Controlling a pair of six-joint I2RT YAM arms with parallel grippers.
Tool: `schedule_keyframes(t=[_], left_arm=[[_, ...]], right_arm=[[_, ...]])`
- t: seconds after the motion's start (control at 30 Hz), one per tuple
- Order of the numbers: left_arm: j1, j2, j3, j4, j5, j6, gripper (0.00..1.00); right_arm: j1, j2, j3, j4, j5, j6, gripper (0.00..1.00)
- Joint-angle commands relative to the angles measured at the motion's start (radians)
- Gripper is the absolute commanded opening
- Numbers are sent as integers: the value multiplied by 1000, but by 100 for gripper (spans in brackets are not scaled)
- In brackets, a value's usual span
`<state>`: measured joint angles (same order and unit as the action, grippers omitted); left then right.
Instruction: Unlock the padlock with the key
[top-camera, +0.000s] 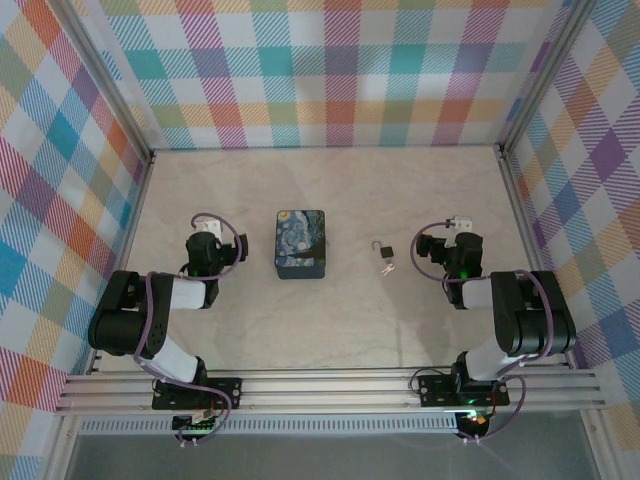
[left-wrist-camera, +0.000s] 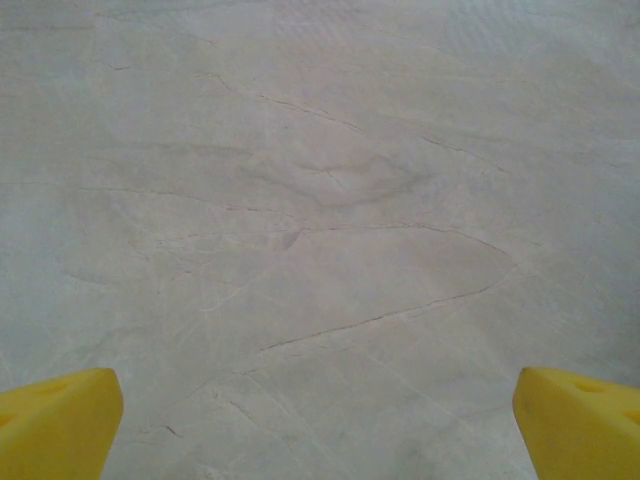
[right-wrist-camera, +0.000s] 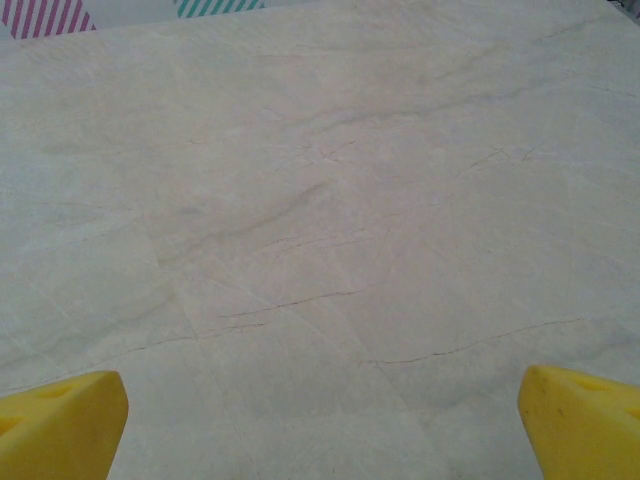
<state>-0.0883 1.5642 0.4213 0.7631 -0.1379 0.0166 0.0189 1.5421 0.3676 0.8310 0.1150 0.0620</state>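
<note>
The tiny padlock (top-camera: 381, 249), a dark body with a thin silver shackle, lies on the pale table between the two arms. The small silver key (top-camera: 386, 267) lies just in front of it, touching or nearly touching. My left gripper (left-wrist-camera: 318, 425) is open, its yellow fingertips (left-wrist-camera: 55, 420) wide apart over bare table, well left of the padlock. My right gripper (right-wrist-camera: 322, 425) is open too, its yellow fingertips (right-wrist-camera: 575, 415) spread over bare table to the right of the padlock. In the top view, the left gripper (top-camera: 205, 232) and right gripper (top-camera: 458, 228) both point away from the bases.
A dark blue swirl-painted box (top-camera: 301, 243) stands between the left arm and the padlock. Plaid walls (top-camera: 330, 70) enclose the table on three sides. A metal rail (top-camera: 330, 388) runs along the near edge by the arm bases.
</note>
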Motion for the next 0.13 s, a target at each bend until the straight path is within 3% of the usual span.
schedule_keyframes(t=[0.0,0.1], left_arm=[[12,2,4,33,21,11,100],[12,0,2,38,21,13,100]], right_arm=[[-4,-10,19,43,-13,-14,100],[-5,-10,19,43,-12,-13,100]])
